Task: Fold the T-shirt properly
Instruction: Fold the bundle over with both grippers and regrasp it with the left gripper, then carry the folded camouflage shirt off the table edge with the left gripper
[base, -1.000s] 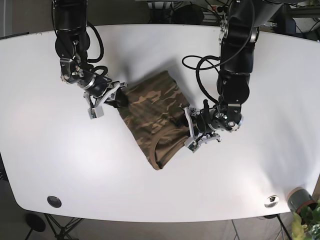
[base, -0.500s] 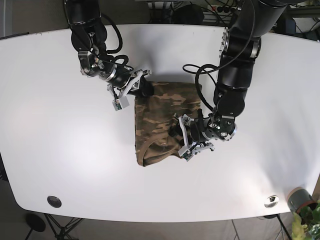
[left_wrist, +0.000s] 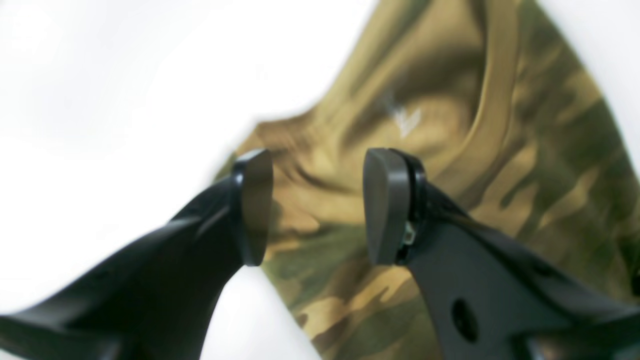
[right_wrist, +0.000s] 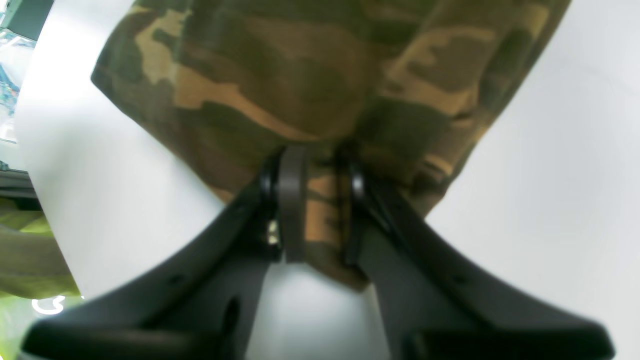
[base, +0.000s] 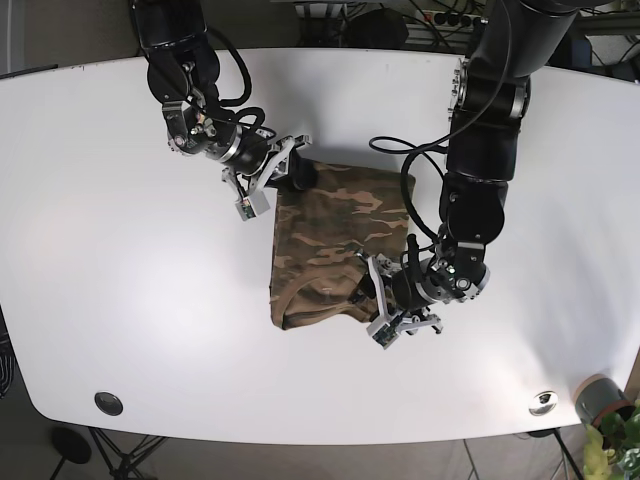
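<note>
You have the camouflage T-shirt lying folded into a rough rectangle near the middle of the white table, with its long sides running from 12 to 6 o'clock in the base view. Its top edge is fairly straight, while the bottom edge at 6 o'clock is rumpled, with a curved hem or neckline showing near the lower left corner.

Your right gripper sits at the shirt's upper left corner, about 11 o'clock from the cloth's centre. In the right wrist view, its two black fingers are clenched on a fold of the camouflage fabric, with a strip of cloth pinched between the pads and the rest of the shirt spreading away toward 12 o'clock.

Your left gripper is at the shirt's lower right corner, roughly 5 o'clock from the centre. In the left wrist view its fingers stand apart with a clear gap between the pads, so this claw is released; the blurred shirt lies behind and below the gap, and nothing is pinched. The left pad hangs over the fabric's edge where it meets the bare table.

At 5 o'clock on the table's far corner, you can see a small round metal fitting, and another round fitting at 7 o'clock.
</note>
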